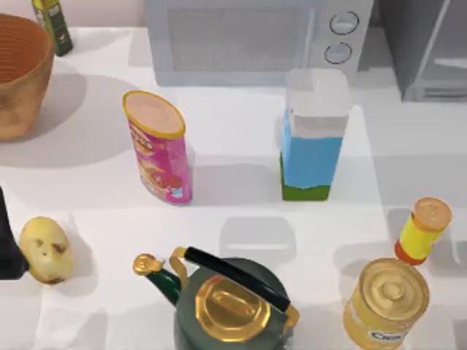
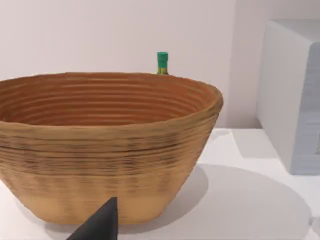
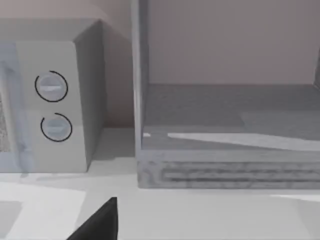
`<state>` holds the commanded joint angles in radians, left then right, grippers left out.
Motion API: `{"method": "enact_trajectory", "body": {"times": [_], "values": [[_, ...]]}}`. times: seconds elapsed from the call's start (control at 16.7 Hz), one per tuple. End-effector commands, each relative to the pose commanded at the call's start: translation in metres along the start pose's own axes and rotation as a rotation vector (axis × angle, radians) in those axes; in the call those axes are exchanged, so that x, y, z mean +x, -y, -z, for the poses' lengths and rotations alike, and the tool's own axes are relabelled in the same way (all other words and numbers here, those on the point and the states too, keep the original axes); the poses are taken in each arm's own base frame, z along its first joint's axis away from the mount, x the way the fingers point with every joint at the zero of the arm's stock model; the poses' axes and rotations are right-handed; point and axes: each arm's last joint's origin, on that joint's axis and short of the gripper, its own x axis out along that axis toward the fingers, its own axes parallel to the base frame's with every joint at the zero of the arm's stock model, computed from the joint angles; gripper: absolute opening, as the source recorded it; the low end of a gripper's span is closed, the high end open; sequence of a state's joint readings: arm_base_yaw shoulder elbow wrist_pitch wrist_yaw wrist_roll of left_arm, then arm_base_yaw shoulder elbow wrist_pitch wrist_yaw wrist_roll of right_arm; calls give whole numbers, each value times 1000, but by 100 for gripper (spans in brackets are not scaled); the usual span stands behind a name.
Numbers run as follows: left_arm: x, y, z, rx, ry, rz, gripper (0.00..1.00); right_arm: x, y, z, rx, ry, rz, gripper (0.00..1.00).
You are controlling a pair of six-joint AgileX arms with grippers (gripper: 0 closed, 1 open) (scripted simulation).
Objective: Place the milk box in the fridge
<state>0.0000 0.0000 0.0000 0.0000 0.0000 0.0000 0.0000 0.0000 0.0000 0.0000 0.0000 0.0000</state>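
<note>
While the tall rectangular milk box (image 1: 312,138), white-topped with a light-blue body and a green bottom band, stands upright right of the table's middle, its long axis is vertical and nothing touches it. It sits just in front of the pale-grey microwave (image 1: 255,40) with two round knobs. The large dark-grey metallic fridge (image 1: 427,47) rises at the far right corner, so the carton has to travel back and to the right. The right wrist view looks into the fridge's open shelf (image 3: 225,107) beside the microwave's knobs, which suggests the right arm is the nearer one to both carton and fridge. A dark fingertip (image 3: 100,222) shows at that view's edge, but whether the right gripper is spread or closed cannot be told. The left arm (image 1: 7,240) is a dark shape at the table's left edge. Its wrist camera faces the ribbed brown woven basket (image 2: 100,145), well apart from the carton, and its finger state cannot be told either.

By count there is one milk box, one fridge, one microwave and one basket. There is also one pink cylindrical snack tube (image 1: 159,149), one potato (image 1: 45,250), one dark-green kettle (image 1: 230,306) with gold lid, one gold can (image 1: 387,302), one yellow bottle (image 1: 423,230) with an orange cap and one green-capped bottle (image 1: 52,23).
</note>
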Motion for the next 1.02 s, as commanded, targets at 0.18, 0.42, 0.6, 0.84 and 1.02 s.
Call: {"method": "enact_trajectory", "body": {"times": [0.18, 0.42, 0.6, 0.84, 1.02], "values": [[0, 0, 0, 0, 0, 0, 100, 0, -1, -2, 1, 4, -4, 100], [0, 0, 0, 0, 0, 0, 100, 7, -11, -20, 16, 35, -53, 100], [0, 0, 0, 0, 0, 0, 100, 22, -28, -44, 47, 81, -108, 100], [0, 0, 0, 0, 0, 0, 100, 59, -70, -74, 117, 138, -174, 100], [0, 0, 0, 0, 0, 0, 100, 95, -119, -69, 157, 122, -195, 100]]}}
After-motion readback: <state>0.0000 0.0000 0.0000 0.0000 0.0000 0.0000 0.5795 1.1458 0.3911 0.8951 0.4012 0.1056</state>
